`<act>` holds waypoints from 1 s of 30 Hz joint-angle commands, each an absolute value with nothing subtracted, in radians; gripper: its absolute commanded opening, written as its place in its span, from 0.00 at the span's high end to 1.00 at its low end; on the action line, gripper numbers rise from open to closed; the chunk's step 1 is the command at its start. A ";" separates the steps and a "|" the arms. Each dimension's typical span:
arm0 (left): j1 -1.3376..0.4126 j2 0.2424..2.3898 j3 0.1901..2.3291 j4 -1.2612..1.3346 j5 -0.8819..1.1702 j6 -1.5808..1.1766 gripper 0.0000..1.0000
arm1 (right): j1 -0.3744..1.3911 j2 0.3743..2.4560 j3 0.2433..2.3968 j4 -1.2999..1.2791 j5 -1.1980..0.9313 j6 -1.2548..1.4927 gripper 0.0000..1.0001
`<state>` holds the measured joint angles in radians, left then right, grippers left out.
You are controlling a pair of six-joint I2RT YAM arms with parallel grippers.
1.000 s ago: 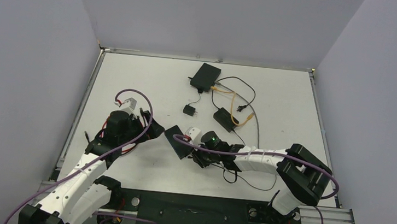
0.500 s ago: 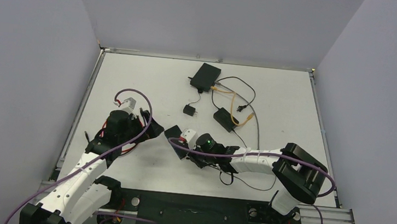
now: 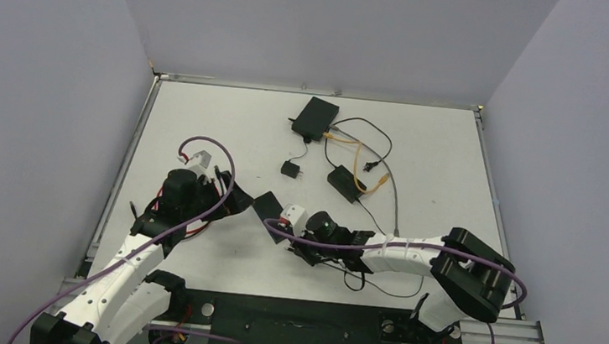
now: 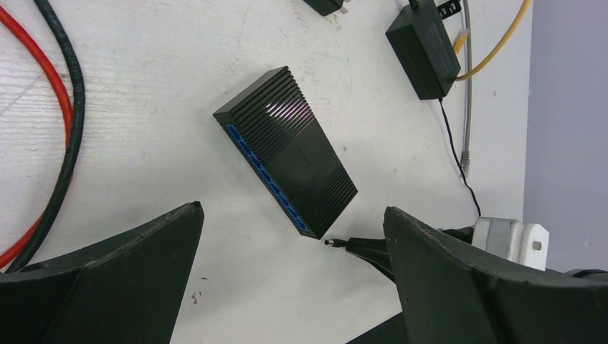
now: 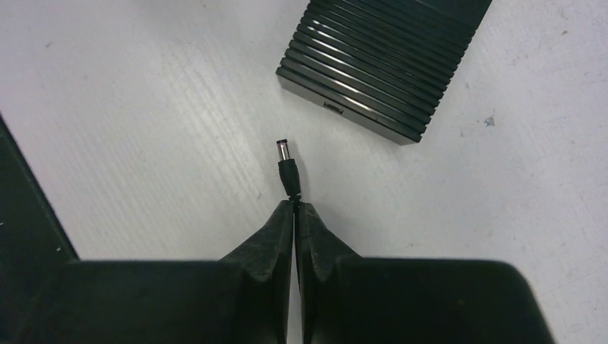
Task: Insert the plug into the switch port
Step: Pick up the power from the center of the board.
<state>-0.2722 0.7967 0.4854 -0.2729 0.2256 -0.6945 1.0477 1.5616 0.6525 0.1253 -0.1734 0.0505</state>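
1. The left gripper (image 3: 239,201) hangs just beside the switch with its jaws wide apart and nothing between them. It is not bracing anything, so I judge it gives no help if the switch gets pushed.
2. The switch (image 4: 287,150), a ribbed black box with a blue edge, lies flat and loose on the table (image 3: 205,120), between the two grippers. A push on its short end would likely slide or turn it away, because nothing backs it.
3. The port (image 5: 332,107) is a small slot low on that short end face. In the right wrist view it sits up and to the right of the plug's tip, so the two are near but not lined up. Driving straight ahead from here would probably hit the table or the ribbed casing beside the slot.
4. The plug (image 5: 287,165), a small round barrel, sticks out past the fingertips of the right gripper (image 5: 295,208), with its tip close to the switch but not touching it.
5. The right gripper's jaws are pressed together on the thin neck just behind the barrel. With so little held, the plug could swivel or slip back when its tip meets resistance.
6. The thin black cord (image 3: 356,280) loops loosely beside the right arm. If it snags, it could tug the plug off line.
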 commanded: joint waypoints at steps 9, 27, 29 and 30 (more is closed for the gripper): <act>-0.265 0.804 0.508 -0.192 0.589 -0.668 0.03 | 1.071 1.245 0.559 0.219 -0.271 0.081 1.00; -0.374 0.907 0.431 0.013 0.878 -0.804 0.11 | 1.082 1.149 0.585 0.251 -0.322 0.070 1.00; -0.400 0.920 0.435 0.012 0.870 -0.799 0.16 | 1.086 1.156 0.586 0.258 -0.325 0.071 1.00; -0.415 0.925 0.437 0.011 0.866 -0.798 0.21 | 1.087 1.158 0.585 0.265 -0.325 0.072 1.00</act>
